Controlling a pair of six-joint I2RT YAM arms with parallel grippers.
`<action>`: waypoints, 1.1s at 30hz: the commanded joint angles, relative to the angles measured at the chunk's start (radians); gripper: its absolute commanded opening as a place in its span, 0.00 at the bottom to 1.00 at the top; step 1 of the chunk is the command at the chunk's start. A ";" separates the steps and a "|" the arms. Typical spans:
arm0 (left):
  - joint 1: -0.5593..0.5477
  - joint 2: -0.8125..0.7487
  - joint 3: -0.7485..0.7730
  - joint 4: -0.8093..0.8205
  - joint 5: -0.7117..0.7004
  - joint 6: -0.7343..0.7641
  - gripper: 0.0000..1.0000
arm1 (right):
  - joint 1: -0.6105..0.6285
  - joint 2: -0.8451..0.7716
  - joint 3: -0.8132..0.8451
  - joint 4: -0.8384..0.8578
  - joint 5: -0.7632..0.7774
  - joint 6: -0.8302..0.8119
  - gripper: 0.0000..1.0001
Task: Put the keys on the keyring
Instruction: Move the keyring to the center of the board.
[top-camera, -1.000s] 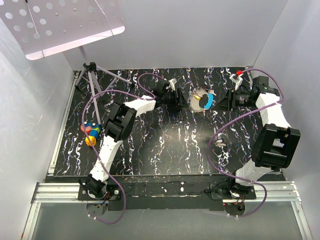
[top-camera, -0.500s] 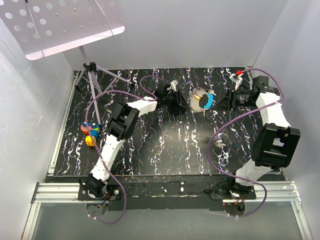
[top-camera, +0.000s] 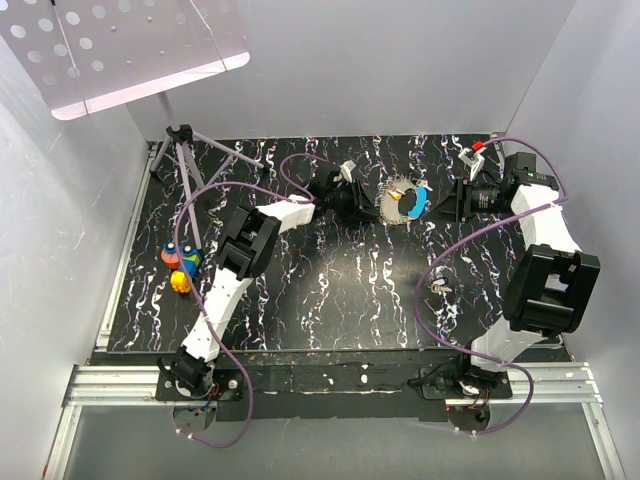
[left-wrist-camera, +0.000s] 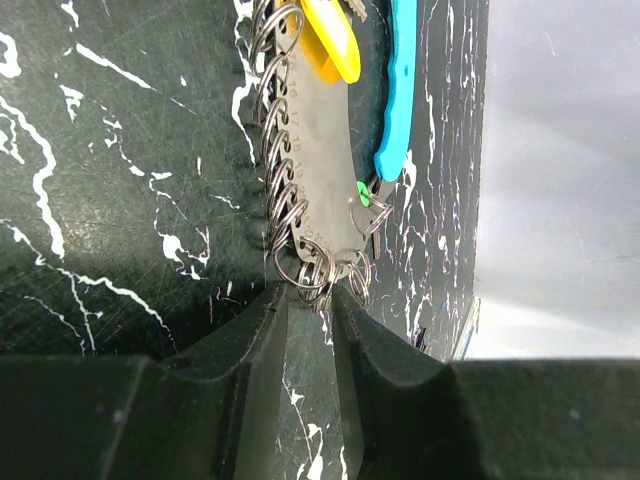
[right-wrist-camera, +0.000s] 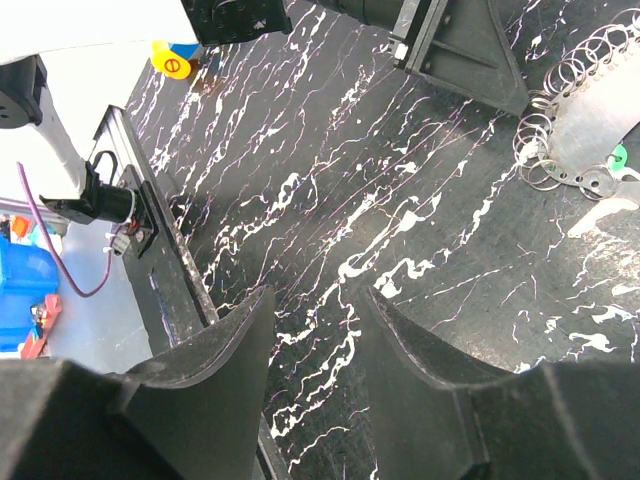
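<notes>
The keyring (left-wrist-camera: 297, 265) in hand is one of a row of wire loops strung along the edge of a grey numbered plate (left-wrist-camera: 325, 170), which lies near the middle of the table's (top-camera: 330, 290) far edge. A yellow-headed key (left-wrist-camera: 325, 40) rests on the plate beside its blue handle, with a small green tag (left-wrist-camera: 362, 192) just beside the end loops.

The left gripper (left-wrist-camera: 308, 300) lies low against the plate's left rim. Its jaws stand a narrow gap apart with the end loops bunched at their mouth, probably to pick one out and steady it. Whether they pinch the wire I cannot tell.

The right gripper (right-wrist-camera: 315, 330) sits on the plate's right side with its jaws apart and empty, placed to bring a key over.

The neighbouring loops crowd the chosen one and could get caught up with it. Small coloured toys (top-camera: 180, 265) near the left edge and a tripod (top-camera: 185, 150) at the far left corner are well apart.
</notes>
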 joint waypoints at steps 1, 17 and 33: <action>0.003 0.003 0.019 0.038 0.024 -0.017 0.24 | -0.003 0.011 0.039 -0.016 -0.030 -0.012 0.48; 0.000 0.018 0.028 0.081 0.053 -0.037 0.20 | -0.003 0.020 0.043 -0.020 -0.033 -0.012 0.48; -0.024 0.033 0.105 -0.085 -0.019 0.081 0.17 | -0.005 0.028 0.046 -0.031 -0.036 -0.017 0.49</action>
